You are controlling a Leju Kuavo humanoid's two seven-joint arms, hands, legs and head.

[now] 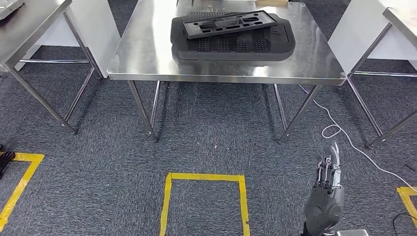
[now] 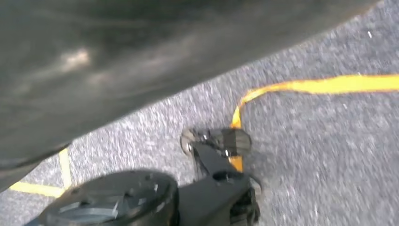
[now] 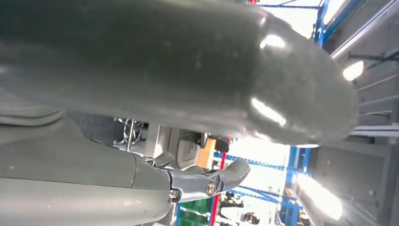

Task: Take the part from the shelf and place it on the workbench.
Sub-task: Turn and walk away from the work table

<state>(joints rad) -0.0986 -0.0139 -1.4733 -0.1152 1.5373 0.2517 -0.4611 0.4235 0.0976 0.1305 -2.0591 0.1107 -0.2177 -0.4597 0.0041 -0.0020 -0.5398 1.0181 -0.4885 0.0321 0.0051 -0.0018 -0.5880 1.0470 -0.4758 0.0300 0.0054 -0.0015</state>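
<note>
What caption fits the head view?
Two dark parts stacked on the steel workbench; the right hand hangs empty.

We see our right hand (image 1: 326,189) low at the right in the head view, raised on its grey wrist, its fingers (image 1: 328,164) stretched forward and slightly apart, holding nothing. In the right wrist view the thick grey thumb (image 3: 188,70) lies above the lighter fingers (image 3: 207,181), nothing between them.

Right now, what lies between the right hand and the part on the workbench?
In the head view: grey carpet, a white cable, then the workbench edge.
</note>
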